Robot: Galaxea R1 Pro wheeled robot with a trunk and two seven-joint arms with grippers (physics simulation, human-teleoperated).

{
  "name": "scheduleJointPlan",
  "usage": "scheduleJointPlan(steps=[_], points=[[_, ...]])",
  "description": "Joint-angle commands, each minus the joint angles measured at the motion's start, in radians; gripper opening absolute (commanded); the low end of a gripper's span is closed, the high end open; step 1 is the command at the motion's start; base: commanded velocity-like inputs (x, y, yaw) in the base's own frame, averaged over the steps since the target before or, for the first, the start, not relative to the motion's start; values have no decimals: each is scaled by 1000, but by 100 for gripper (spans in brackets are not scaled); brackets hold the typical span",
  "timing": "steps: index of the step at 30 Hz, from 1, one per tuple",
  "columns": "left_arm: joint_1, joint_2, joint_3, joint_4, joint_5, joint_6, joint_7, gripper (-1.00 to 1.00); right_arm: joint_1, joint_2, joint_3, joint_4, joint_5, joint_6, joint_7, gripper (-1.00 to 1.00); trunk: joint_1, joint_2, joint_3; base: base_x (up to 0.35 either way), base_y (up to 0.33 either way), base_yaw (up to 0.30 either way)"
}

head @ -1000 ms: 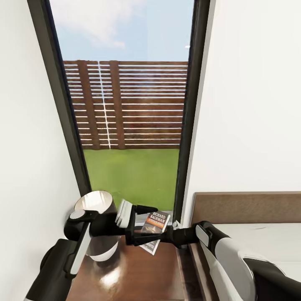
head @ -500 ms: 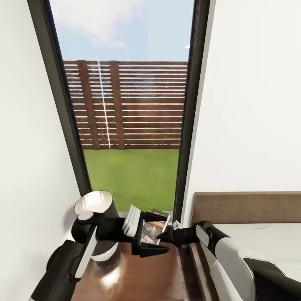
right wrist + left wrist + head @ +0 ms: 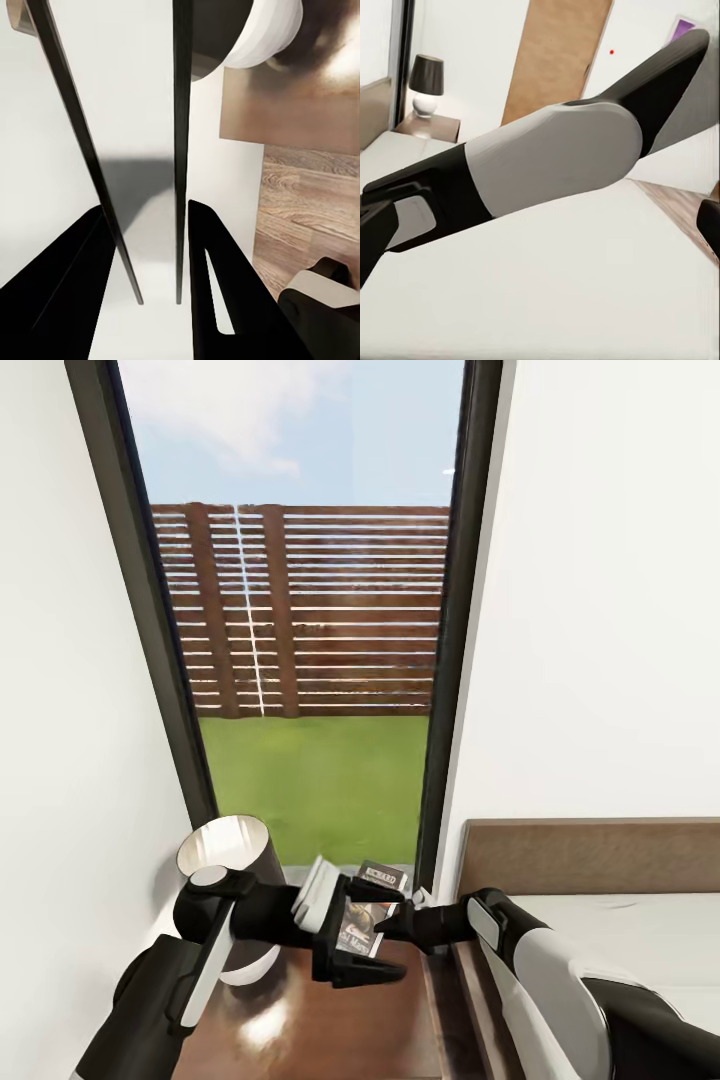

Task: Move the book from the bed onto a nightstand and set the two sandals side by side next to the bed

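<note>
Item 1, the book (image 3: 367, 920): thin paperback with a dark cover and white lettering, held tilted above the back edge of the nightstand (image 3: 330, 1020), between the fingers of the right gripper. The left gripper's upper and lower fingers bracket the cover but stand wide apart and don't touch it, so the left gripper reads as open and empty in the head view

Item 2, the right gripper (image 3: 392, 926): reaches in from the bed side, its tip right at the book's edge. Whether it pinches the book cannot be told there. In the right wrist view its 2 fingers (image 3: 214, 300) stand apart with the book, seen edge-on, between them, so it counts as holding the book

Item 3, the nightstand: dark glossy top, bearing the lamp (image 3: 232, 860) with black shade just beside the left arm

Item 4, the bed (image 3: 600, 860): brown headboard and pale mattress, touching or just beside the nightstand; which one cannot be told

Step in hand, as a judgement: setting the book down. Done well, the right arm lowers it flat onto bare wood clear of the lamp base, the left gripper backs away first, and release comes only once the cover rests fully on the top
</note>
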Motion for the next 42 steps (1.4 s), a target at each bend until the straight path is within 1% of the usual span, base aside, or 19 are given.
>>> scheduleJointPlan(steps=[1, 4, 17, 25, 42], points=[[-1, 0, 1, 0, 2, 11, -9, 100, -1, 0, -4, -1, -5, 9, -4, -100, 0, -2, -2, 0, 0, 0], [-1, 0, 3, 0, 2, 13, -22, 100, -1, 0, -4, -1, -5, 9, -4, -100, 0, -2, -2, 0, 0, 0], [-1, 0, 5, 0, 2, 16, -35, 100, -1, -1, -4, 1, -5, 9, -5, -100, 50, -93, -43, 0, 0, 0], [-1, -1, 5, 0, 2, 15, -35, 100, -1, -1, -6, 2, -6, 9, -18, -100, 50, -93, -43, 0, 0, 0], [-1, 0, 0, 0, 2, 14, -35, 100, -1, -1, -8, 3, -7, 10, -25, -100, 115, -212, -96, 0, 0, 0]])
